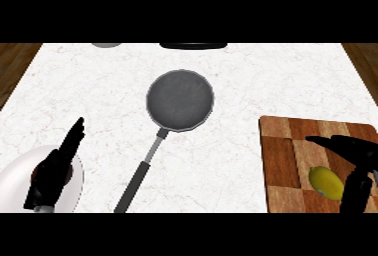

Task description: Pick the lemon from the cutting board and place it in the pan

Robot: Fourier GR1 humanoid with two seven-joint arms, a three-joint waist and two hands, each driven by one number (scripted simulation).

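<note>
Yellow, the one lemon (325,182) is lying on the single wooden cutting board (284,165) at the tabletop's (244,150) right, just beside the right hand (354,155), whose fingers are being held spread, gripping nothing. One grey pan (180,99) is sitting mid-tabletop, unoccupied. The left hand (55,167) is being rested lower left, fingers straight.

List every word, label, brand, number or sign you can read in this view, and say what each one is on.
None: no readable text anywhere.
The pan, the lemon, the cutting board and the marble counter carry no markings.
The two dark items cut off at the counter's far edge show no lettering.
Neither the left hand nor the right hand bears a label.
</note>
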